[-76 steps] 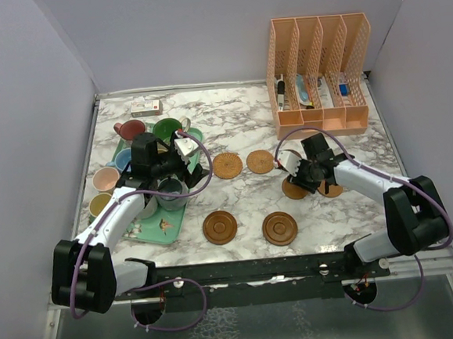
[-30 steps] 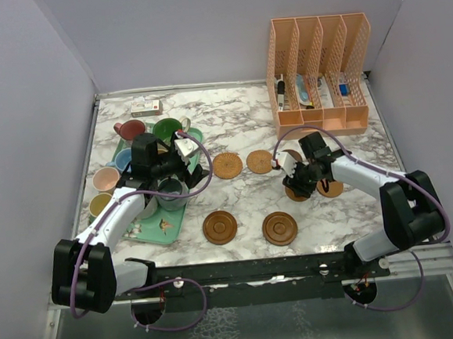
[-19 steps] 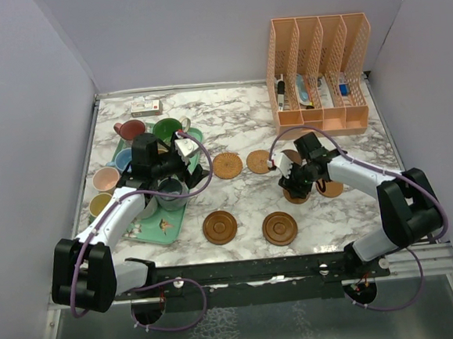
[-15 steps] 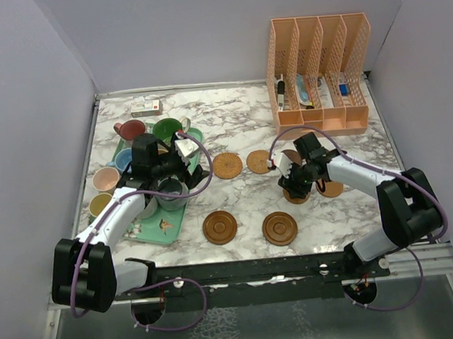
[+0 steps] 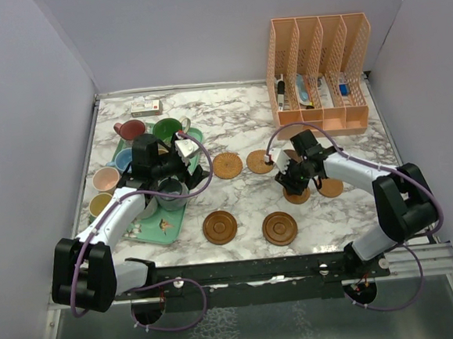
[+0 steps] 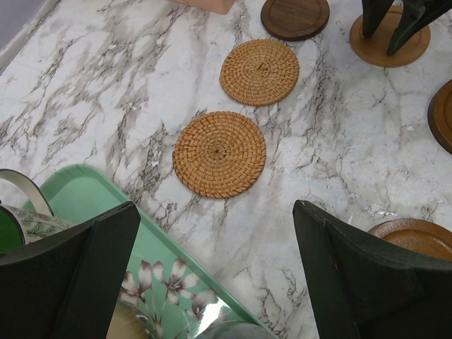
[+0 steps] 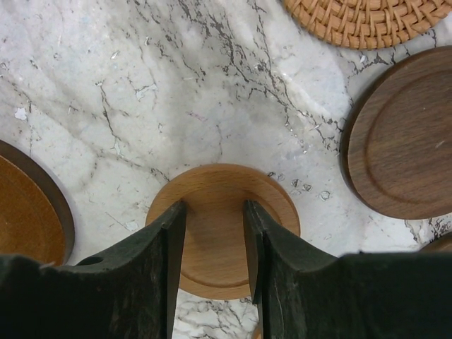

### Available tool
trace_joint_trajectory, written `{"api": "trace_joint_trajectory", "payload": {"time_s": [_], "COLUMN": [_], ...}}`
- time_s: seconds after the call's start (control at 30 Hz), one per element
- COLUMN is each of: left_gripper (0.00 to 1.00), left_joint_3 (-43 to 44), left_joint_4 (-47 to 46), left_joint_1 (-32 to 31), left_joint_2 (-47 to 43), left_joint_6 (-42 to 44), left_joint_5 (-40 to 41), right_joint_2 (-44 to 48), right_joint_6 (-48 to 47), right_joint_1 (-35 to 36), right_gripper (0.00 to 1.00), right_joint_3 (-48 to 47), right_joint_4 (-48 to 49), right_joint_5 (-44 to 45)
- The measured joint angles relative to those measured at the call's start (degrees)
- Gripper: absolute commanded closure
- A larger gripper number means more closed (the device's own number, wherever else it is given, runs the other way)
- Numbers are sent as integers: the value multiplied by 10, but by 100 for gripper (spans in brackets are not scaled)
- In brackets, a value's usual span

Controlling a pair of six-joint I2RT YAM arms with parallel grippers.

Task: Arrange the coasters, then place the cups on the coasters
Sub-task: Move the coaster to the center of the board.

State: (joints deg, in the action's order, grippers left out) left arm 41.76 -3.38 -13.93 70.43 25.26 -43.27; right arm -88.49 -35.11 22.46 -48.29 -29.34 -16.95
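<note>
White-grey marble-look tabletop (image 6: pixel 106 85) has a slight sheen, round tan woven coaster (image 6: pixel 219 154) looks rough, round light-brown wooden coaster (image 7: pixel 215 226) smooth and matt, mint-green floral tray (image 6: pixel 99 191) pretty glossy.

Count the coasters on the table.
7: two woven coasters mid-table, a dark coaster beside them, a tan coaster under the right jaws, another coaster to its right, two ringed brown coasters in front. One more may be hidden.

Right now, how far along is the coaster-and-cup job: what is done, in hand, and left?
Done: two woven coasters and two dark ringed coasters lie spread out. In hand: the right gripper has its tips on a tan coaster. Left: no cup is on a coaster; the cups sit on or beside the tray, the left gripper open above them.
</note>
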Motion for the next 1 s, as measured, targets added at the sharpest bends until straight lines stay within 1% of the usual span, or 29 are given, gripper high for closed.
{"api": "trace_joint_trajectory", "payload": {"time_s": [1.0], "left_gripper": [5], "left_joint_3": [0], "left_joint_4": [0], "left_joint_1": [0], "left_joint_2": [0], "left_joint_6": [3], "left_joint_5": [0], "right_joint_2": [-24], "right_joint_6": [19], "right_joint_1": [1], "right_gripper": [62], "right_joint_3": [-24], "right_joint_4": [24], "right_joint_5": [28]}}
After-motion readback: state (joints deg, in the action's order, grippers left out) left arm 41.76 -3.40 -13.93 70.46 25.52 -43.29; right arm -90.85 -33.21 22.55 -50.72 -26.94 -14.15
